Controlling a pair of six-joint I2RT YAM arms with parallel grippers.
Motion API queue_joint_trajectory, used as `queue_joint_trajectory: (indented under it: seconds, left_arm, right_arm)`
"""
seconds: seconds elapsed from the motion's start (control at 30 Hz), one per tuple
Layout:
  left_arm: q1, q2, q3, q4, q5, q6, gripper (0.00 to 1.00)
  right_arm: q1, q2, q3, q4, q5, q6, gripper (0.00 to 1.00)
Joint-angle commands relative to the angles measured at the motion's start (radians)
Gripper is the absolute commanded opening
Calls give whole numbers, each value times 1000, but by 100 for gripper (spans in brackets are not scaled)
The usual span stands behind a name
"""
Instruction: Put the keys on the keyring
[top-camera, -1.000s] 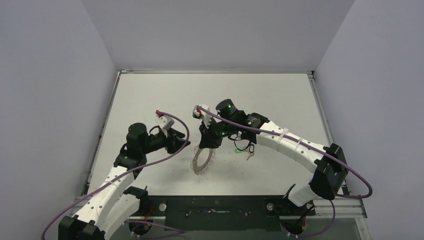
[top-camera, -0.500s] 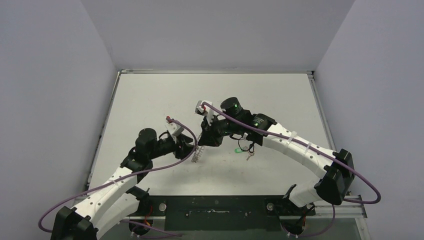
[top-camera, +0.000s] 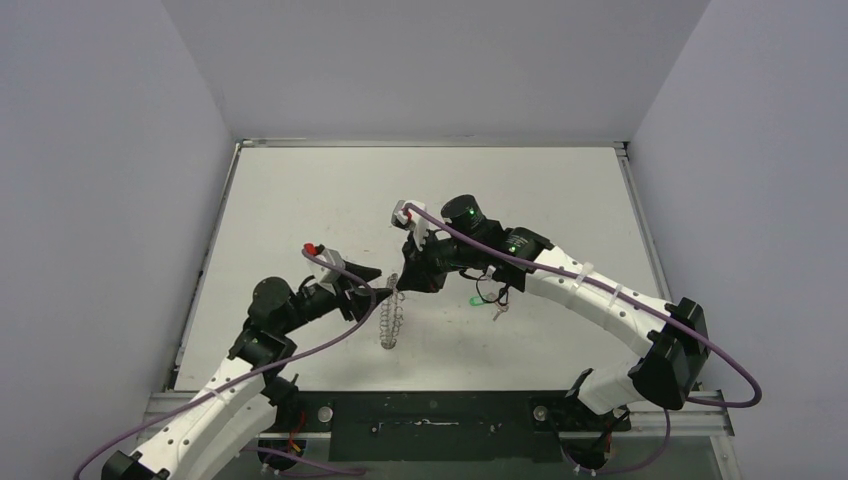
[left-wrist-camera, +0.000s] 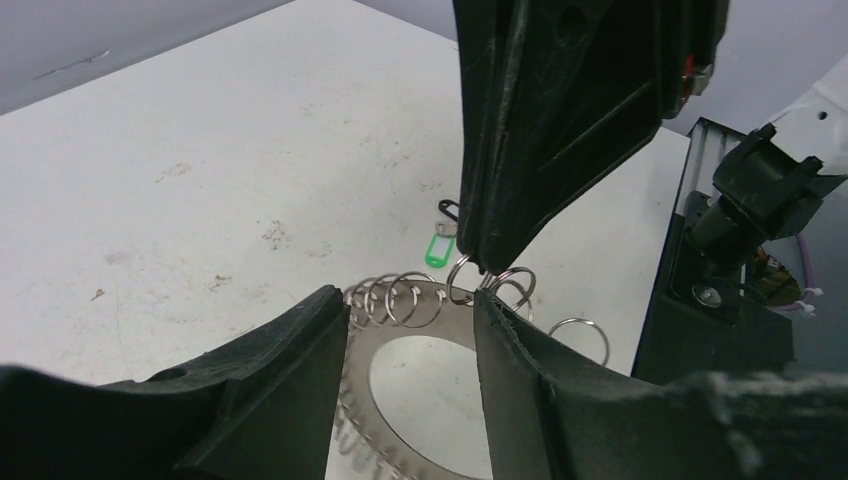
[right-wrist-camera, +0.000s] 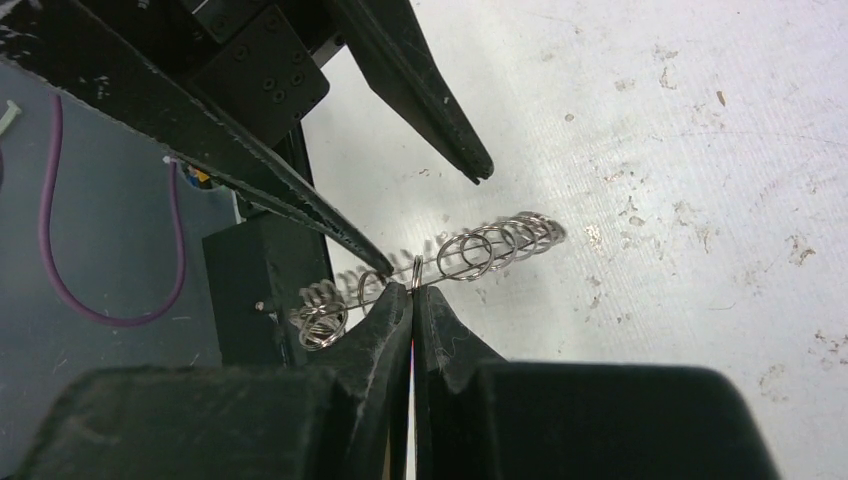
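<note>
Silvery keyring (top-camera: 392, 320): standing edgewise.
Right pincer (right-wrist-camera: 413, 288): pinching one loop, fully closed.
Left pincer (left-wrist-camera: 408, 300): gaping partway, holding nothing.

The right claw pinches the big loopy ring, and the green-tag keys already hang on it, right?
No. The right claw does pinch the keyring, but the keys lie on the table, apart from it. The left wrist view shows that.

Left arm (top-camera: 215, 385), right arm (top-camera: 585, 287): white link shells, black joint housings, black tapered fingers (left-wrist-camera: 280, 385), purple cable (top-camera: 722, 362) along each; green indicator light (top-camera: 461, 211) on right wrist housing.
</note>
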Motion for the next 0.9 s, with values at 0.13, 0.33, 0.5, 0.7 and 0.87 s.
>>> queue_joint_trajectory:
  seconds: [0.13, 0.33, 0.5, 0.7, 0.87]
  left_arm:
    - [-5, -73, 16, 36, 159, 23, 48]
    - [-5, -110, 86, -188, 129, 204, 49]
    - [-5, -114, 117, -234, 57, 289, 46]
    - [-5, -69, 179, -300, 60, 428, 45]
    - [-3, 0, 235, -370, 119, 514, 42]
  right_arm:
    - [-9, -32, -5, 91, -1, 12, 0]
    - [-15, -33, -7, 102, -48, 11, 0]
    - [-17, -29, 3, 81, -101, -16, 0]
    - [-17, -11, 24, 36, -157, -45, 0]
    - [-16, -4, 27, 32, -169, -44, 0]
